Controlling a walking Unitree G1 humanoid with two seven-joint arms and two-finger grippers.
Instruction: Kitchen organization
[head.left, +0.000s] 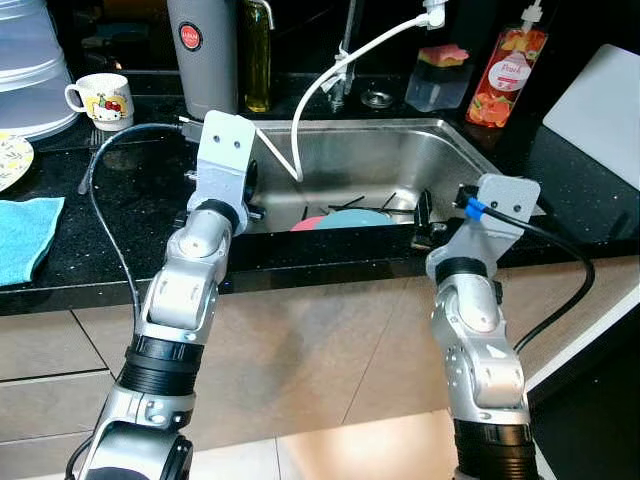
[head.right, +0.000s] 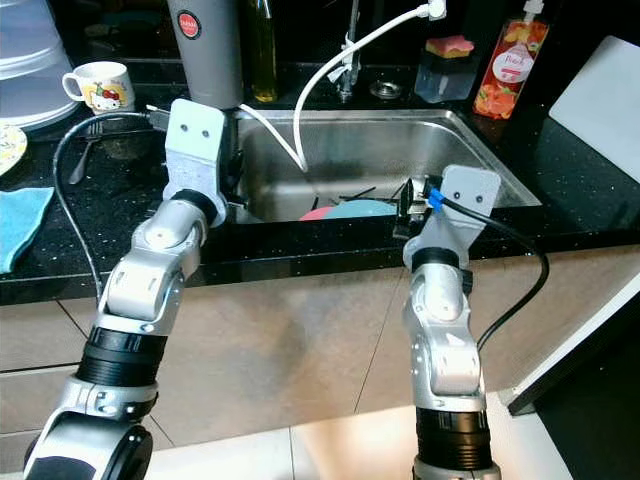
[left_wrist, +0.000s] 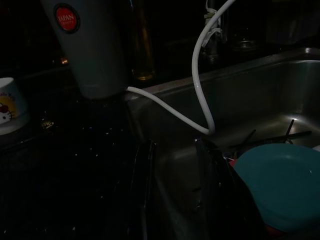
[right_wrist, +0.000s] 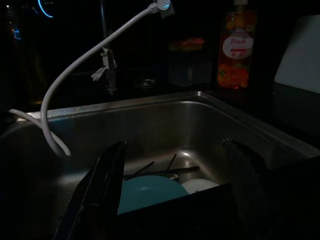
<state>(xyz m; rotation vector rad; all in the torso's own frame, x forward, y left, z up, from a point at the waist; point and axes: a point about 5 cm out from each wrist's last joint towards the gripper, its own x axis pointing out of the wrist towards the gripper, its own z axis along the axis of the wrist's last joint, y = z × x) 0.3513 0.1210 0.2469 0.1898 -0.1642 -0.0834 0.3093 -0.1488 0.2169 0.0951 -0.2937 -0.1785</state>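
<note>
While both arms are reaching over the counter's front edge, the left gripper (left_wrist: 175, 190) and right gripper (right_wrist: 175, 190) are hanging with fingers spread, empty, above the sink (head.left: 400, 160), where the teal plate (right_wrist: 145, 192) is lying near the front wall. A descending finger risks snagging the white hose (head.left: 320, 90) or black chopsticks (right_wrist: 160, 170). The head views are showing the mug (head.left: 100, 100) and blue cloth (head.left: 25, 235); the right wrist view is revealing a white dish (right_wrist: 200, 186).
</note>
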